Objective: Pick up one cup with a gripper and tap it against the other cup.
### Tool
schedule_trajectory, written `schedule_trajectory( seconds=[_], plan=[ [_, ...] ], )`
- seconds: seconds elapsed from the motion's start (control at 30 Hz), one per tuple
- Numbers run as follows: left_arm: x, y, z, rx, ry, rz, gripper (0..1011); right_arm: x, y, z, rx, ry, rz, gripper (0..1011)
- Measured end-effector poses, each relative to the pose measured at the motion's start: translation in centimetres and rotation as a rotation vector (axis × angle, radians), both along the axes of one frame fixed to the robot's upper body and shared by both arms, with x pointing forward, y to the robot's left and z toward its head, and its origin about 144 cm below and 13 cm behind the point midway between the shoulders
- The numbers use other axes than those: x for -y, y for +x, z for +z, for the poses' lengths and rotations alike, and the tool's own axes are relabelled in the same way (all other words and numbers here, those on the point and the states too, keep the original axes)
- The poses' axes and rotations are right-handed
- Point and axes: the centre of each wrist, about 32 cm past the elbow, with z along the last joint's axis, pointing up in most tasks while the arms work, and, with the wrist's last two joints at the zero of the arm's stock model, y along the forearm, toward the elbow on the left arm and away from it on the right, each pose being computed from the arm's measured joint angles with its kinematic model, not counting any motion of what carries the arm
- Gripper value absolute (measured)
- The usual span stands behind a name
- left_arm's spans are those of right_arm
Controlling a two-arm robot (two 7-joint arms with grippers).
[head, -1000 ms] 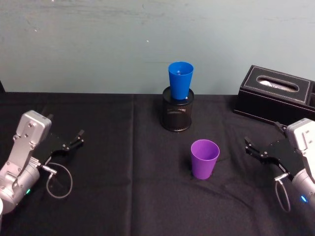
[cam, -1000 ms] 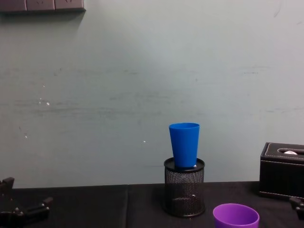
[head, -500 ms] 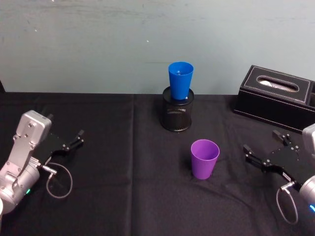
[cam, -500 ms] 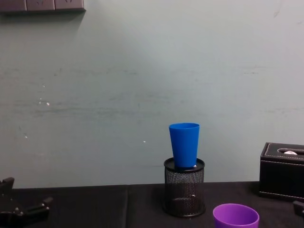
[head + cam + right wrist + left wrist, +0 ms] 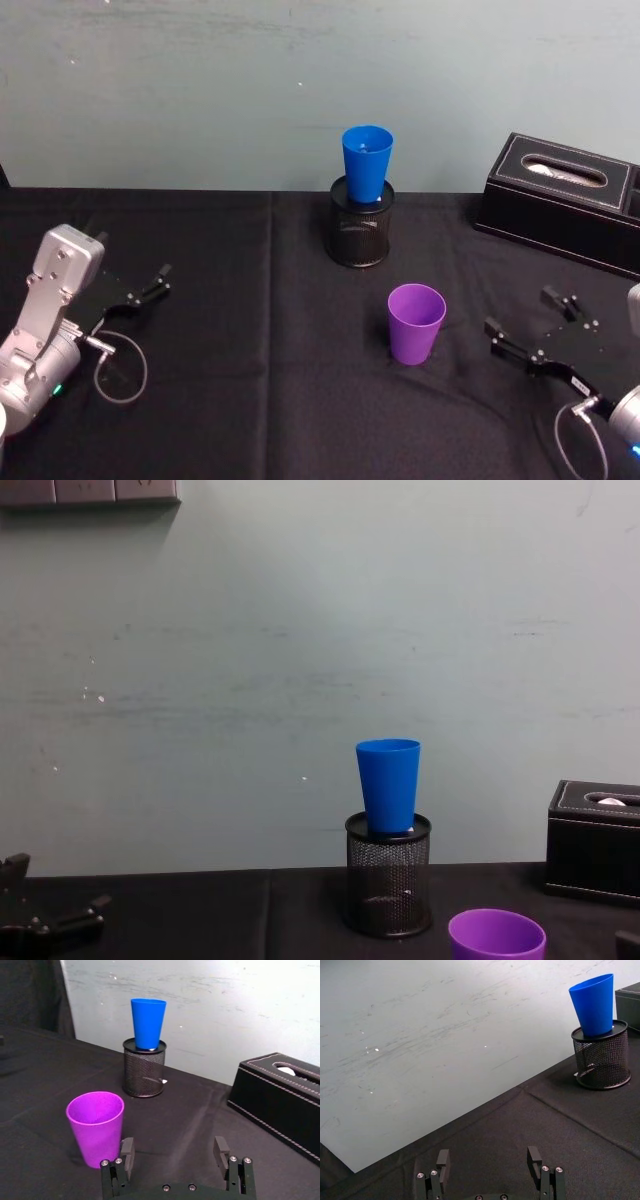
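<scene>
Right gripper (image 5: pixel 518 310) spread wide, holding nothing, low over the black-clothed table (image 5: pixel 250 400), just right of the purple cup (image 5: pixel 416 322), near it but not touching. In the right wrist view the cup stands upright, mouth up, beside one finger (image 5: pixel 126 1152), outside the gap. Blue cup (image 5: pixel 366 162) farther back, upright, standing on the flat top of the black mesh holder (image 5: pixel 360 235), well apart from the purple cup. Black tissue box (image 5: pixel 560 200) at the back right. Left gripper (image 5: pixel 152 284) parked at the table's left side, fingers apart, empty.
</scene>
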Motion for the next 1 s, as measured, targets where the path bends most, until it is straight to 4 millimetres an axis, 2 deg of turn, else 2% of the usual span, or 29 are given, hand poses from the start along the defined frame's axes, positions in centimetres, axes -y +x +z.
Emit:
schedule_trajectory(
  seconds=[0.43, 1.0],
  plan=[
    [0.0, 0.0, 0.0, 0.0, 0.0, 0.0, 1011, -0.7, -0.5, -1.6, -0.019, 0.076, 0.065, 1003],
    [0.0, 0.0, 0.0, 0.0, 0.0, 0.0, 1011, -2.0, -0.3, -2.3, -0.008, 0.085, 0.136, 1003]
  ],
)
